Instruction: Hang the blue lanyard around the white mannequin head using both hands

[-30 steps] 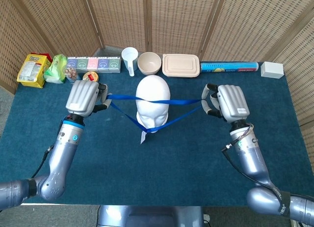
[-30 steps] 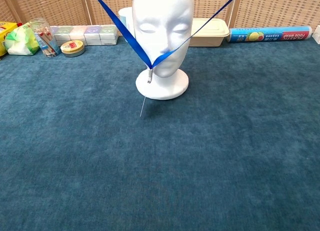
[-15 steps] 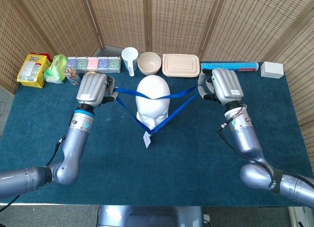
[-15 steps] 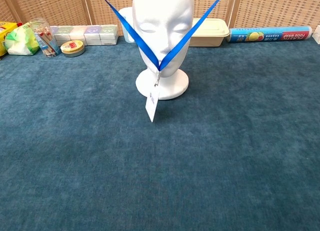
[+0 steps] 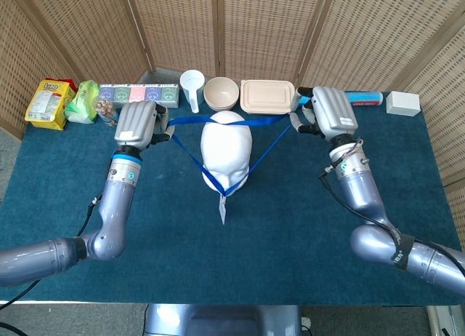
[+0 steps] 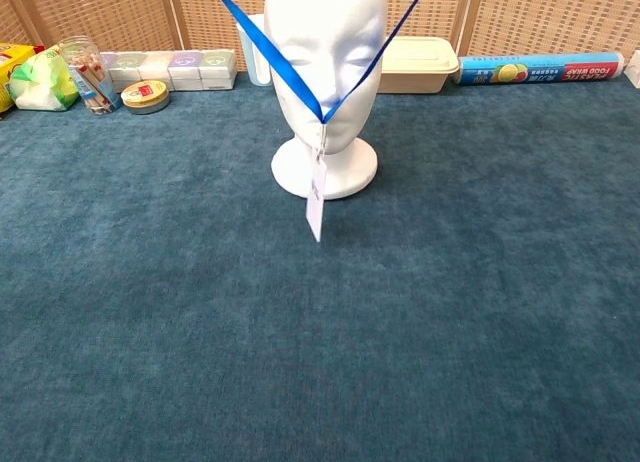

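With my left hand (image 5: 138, 123) and right hand (image 5: 330, 112) each clamped on the blue lanyard (image 5: 190, 156), the loop spans the white mannequin head (image 5: 226, 148) between my fingers, its rear band at the crown; lowering and release remain.

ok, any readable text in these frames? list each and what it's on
"FOOD WRAP": on the blue roll box at the back of the table, chest view.
"Lipo": on the yellow snack bag at the far left, head view; only partly legible.
Row of small coloured boxes: printing too small to read.
Round tin: lid label blurred.
White tag hanging from the blue lanyard: no text readable.
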### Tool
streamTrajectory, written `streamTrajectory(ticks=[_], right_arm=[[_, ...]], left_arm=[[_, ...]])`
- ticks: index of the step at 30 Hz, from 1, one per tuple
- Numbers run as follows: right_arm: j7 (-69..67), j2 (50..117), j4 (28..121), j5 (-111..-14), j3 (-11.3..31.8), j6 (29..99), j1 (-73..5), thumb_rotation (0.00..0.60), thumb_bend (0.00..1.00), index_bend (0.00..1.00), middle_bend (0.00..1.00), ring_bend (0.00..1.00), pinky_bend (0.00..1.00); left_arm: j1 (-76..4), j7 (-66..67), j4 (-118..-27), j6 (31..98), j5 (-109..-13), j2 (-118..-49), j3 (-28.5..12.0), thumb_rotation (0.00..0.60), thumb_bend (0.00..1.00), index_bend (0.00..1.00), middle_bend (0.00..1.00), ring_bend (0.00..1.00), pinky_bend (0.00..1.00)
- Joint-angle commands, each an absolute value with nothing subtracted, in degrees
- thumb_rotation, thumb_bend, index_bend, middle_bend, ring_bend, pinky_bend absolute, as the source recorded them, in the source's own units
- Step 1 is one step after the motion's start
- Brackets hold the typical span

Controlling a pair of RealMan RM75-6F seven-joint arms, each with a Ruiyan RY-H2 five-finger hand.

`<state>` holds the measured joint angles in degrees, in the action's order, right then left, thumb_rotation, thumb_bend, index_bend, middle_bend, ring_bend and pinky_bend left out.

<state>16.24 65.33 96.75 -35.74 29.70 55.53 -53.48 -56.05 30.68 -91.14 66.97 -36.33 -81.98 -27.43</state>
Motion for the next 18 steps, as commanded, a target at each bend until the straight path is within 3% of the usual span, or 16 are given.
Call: streamTrajectory(ticks=[1, 18], right_arm=[[15.76, 65.70, 95.49, -35.10, 29.51, 54.83, -54.22, 0.600, 0.48, 0.64, 0.95, 1.00, 1.00], [15.99, 68.93, 85.58, -32.86, 26.97, 51.05, -58.64, 0.600, 0.48, 0.64, 0.95, 1.00, 1.00]], left_arm=[[-56.32, 30.51, -90.17, 66.94, -36.27, -82.32, -27.22, 0.536, 0.45, 0.82, 1.00, 1.00, 1.00], [-58.86, 29.08, -82.08, 65.75, -35.63, -86.99, -26.77, 0.539, 0.45, 0.82, 1.00, 1.00, 1.00]])
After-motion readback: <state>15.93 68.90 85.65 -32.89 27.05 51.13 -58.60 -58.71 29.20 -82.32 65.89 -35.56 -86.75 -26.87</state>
